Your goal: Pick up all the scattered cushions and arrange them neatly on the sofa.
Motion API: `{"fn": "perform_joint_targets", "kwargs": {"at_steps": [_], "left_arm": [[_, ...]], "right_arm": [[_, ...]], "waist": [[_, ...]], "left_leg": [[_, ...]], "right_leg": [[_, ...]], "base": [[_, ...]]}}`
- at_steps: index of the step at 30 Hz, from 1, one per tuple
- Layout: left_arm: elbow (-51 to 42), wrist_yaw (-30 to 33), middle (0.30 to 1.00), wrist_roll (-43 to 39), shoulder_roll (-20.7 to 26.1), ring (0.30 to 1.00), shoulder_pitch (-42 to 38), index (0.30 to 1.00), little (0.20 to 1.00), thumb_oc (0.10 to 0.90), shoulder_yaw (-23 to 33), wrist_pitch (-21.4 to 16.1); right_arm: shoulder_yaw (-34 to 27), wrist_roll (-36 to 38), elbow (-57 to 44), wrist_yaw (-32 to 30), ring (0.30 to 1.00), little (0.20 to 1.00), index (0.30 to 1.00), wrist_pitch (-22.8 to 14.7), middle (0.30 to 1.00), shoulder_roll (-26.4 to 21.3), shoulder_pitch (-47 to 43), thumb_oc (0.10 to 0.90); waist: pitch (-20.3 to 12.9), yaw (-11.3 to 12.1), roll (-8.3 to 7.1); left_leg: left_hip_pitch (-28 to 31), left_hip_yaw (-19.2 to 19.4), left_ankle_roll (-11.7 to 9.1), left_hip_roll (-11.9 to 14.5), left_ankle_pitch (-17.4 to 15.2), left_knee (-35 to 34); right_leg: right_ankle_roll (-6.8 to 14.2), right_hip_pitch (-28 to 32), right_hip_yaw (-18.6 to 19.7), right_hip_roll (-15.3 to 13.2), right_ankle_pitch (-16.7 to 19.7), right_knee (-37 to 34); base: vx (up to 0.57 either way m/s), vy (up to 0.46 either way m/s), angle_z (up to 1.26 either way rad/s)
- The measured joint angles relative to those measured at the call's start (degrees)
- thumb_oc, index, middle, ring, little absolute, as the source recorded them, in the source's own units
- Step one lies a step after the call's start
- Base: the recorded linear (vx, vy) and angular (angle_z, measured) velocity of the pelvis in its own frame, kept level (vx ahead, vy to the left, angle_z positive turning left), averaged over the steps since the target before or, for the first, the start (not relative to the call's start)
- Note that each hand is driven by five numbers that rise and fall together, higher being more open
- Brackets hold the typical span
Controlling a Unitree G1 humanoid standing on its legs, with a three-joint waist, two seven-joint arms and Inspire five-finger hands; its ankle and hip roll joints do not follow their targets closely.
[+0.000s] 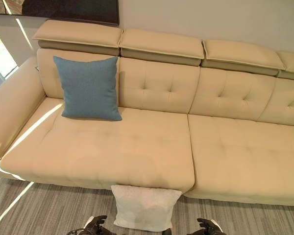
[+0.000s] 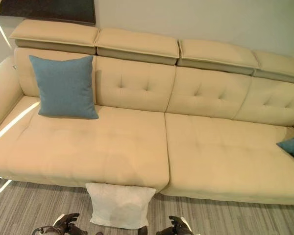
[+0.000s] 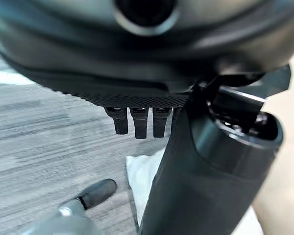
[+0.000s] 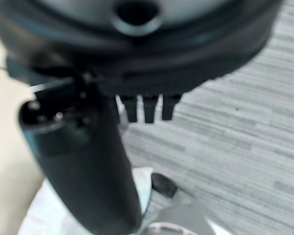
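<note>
While the white cushion (image 1: 145,206) lies on the grey carpet floor (image 1: 49,208), leaning against the front edge of the beige sofa (image 1: 137,147), it sits between the two robot hands and just ahead of them. Left robot hand (image 1: 94,225): low beside the cushion's left edge, apart from it, fingers loosely spread and holding nothing. Right robot hand (image 1: 208,226): near the cushion's right corner, apart from it, fingers relaxed, likewise empty. Step in hand, by judgement: the pick-up of this cushion; it would go best with both robot hands closing on opposite side edges at mid-height, lifting straight up so the cloth clears the sofa's front edge before it is carried forward onto the seat. Soft filling will likely give under the fingers, so a grip well in from the corners seems wise. Other items: a blue cushion (image 1: 88,87), far ahead and left of the left robot hand, already upright against the backrest; a second blue cushion (image 2: 293,145), far ahead and right of the right robot hand, at the seat's end. The seat straight ahead lies free for placing.
</note>
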Motion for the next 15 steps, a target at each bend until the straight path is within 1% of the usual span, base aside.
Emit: {"fn": "perform_joint_targets", "kwargs": {"at_steps": [3,4,5,6,7,8,9,10,11,12,13,14,15], "left_arm": [[0.1,0.1,0.900,0.0,0.3,0.900,-0.5,0.900,0.900,0.800,0.0,0.0],[0.3,0.1,0.900,0.0,0.9,0.900,-1.5,0.900,0.900,0.800,0.0,0.0],[0.5,0.1,0.900,0.0,1.0,0.900,-2.0,0.900,0.900,0.800,0.0,0.1],[0.2,0.3,0.900,-0.1,1.1,0.900,-2.7,0.900,0.900,0.800,0.1,0.1],[0.2,0.4,0.900,-0.1,1.2,0.900,-2.3,0.900,0.900,0.800,0.4,0.0],[0.2,0.4,0.900,-0.1,1.3,0.900,-1.6,0.900,0.900,0.800,0.5,-0.1],[0.7,0.4,0.900,-0.1,1.5,0.900,-1.6,0.900,0.900,0.800,0.7,0.0],[0.7,0.4,0.900,-0.1,1.6,0.900,-1.5,0.900,0.900,0.800,0.7,0.0],[0.5,0.4,0.900,-0.1,1.2,0.900,-1.3,0.900,0.900,0.800,1.3,0.0],[0.5,0.4,0.900,-0.1,0.8,0.900,-1.2,0.900,0.900,0.800,1.9,0.0],[0.5,0.5,0.900,-0.2,0.4,0.900,-0.6,0.900,0.900,0.800,2.4,0.0],[0.2,0.7,0.900,-0.6,-0.3,0.900,0.0,0.900,0.900,0.800,2.7,0.0],[0.0,1.0,0.900,-1.2,-0.6,0.900,0.5,0.900,0.900,0.800,2.8,0.0]], "right_arm": [[0.6,0.0,-0.4,0.0,0.900,0.900,0.900,-0.1,0.900,0.1,-1.0,0.800],[1.3,0.0,-0.6,0.0,0.900,0.900,0.900,0.0,0.900,0.2,-2.5,0.800],[1.2,0.0,-0.6,0.0,0.900,0.900,0.900,-0.1,0.900,0.2,-3.0,0.800],[1.1,0.0,-0.1,-0.1,0.900,0.900,0.900,0.0,0.900,0.1,-3.9,0.800],[1.0,0.1,0.0,-0.1,0.900,0.900,0.900,0.0,0.900,0.0,-3.6,0.800],[1.0,0.0,0.0,-0.1,0.900,0.900,0.900,0.0,0.900,-0.1,-3.3,0.800],[1.0,0.0,0.0,-0.1,0.900,0.900,0.900,0.0,0.900,-0.2,-2.3,0.800],[1.0,0.0,0.0,-0.1,0.900,0.900,0.900,0.0,0.900,-0.2,-1.8,0.800],[1.1,0.0,0.2,-0.1,0.900,0.900,0.900,0.0,0.900,-0.5,-1.3,0.800],[1.2,0.0,0.2,-0.1,0.900,0.900,0.900,0.0,0.900,-0.7,-1.3,0.800],[1.1,0.0,0.1,0.0,0.900,0.900,0.900,0.0,0.900,-1.0,-1.3,0.800],[1.2,0.0,0.0,-0.1,0.900,0.900,0.900,0.0,0.900,-1.4,-1.1,0.800],[1.1,0.1,0.0,-0.1,0.900,0.900,0.900,0.0,0.900,-1.7,-0.9,0.800]], "waist": [[0.0,0.0,-0.74],[0.9,-0.1,-1.44],[1.3,-0.2,-1.67],[2.8,0.0,-0.18],[3.1,0.4,0.45],[3.1,0.8,0.64],[3.0,1.4,0.35],[2.9,1.6,-0.02],[2.9,1.8,0.25],[3.0,1.7,1.02],[3.0,1.7,1.85],[2.5,1.6,3.02],[2.2,1.6,3.50]], "left_leg": [[-3.1,2.2,0.0,-0.2,0.1,1.1],[-5.5,3.8,0.1,0.2,0.0,2.5],[-6.5,4.5,0.3,0.4,0.0,3.3],[-7.7,5.4,0.8,2.4,0.1,4.0],[-6.9,5.8,0.5,3.3,0.3,3.7],[-5.8,6.2,0.2,3.7,0.5,3.0],[-4.7,6.0,-0.1,3.5,0.6,2.5],[-4.5,6.0,-0.7,3.3,0.9,2.1],[-4.5,5.2,-1.4,3.5,1.7,1.7],[-4.6,4.8,-1.6,3.4,1.8,1.6],[-4.5,4.6,-1.9,4.0,2.0,1.4],[-4.4,4.2,-2.1,4.5,2.2,1.3],[-4.4,3.7,-2.2,4.9,2.2,1.5]], "right_leg": [[0.1,-4.0,2.1,-0.1,1.5,0.6],[0.0,-6.8,2.7,-0.1,2.9,1.3],[0.0,-7.4,2.6,-0.1,3.6,1.1],[-0.5,-9.1,-1.2,0.1,0.0,6.5],[0.4,-8.4,-1.9,0.2,-2.8,9.6],[1.1,-6.7,-1.9,0.1,-4.3,10.6],[1.6,-3.3,-1.7,-0.3,-6.0,8.8],[1.5,-1.8,-1.7,-0.5,-6.4,6.2],[0.0,0.6,-1.9,0.3,-4.5,1.8],[-0.5,1.5,-2.0,0.9,-3.8,0.1],[-0.5,1.7,-2.1,1.3,-3.7,-0.1],[-0.7,1.9,-2.3,2.1,-3.7,-0.1],[-1.0,2.2,-2.6,2.6,-3.9,-0.1]], "base": [[-0.21,-0.041,-0.48],[-0.20,-0.036,-0.51],[-0.18,-0.096,-0.52],[-0.01,-0.071,-0.31],[0.03,-0.077,-0.35],[0.04,-0.113,-0.21],[0.03,-0.144,-0.10],[0.06,-0.219,0.10],[0.04,-0.124,0.16],[0.05,-0.109,0.13],[0.04,-0.059,0.08],[0.04,-0.058,0.08],[0.05,-0.062,0.18]]}}
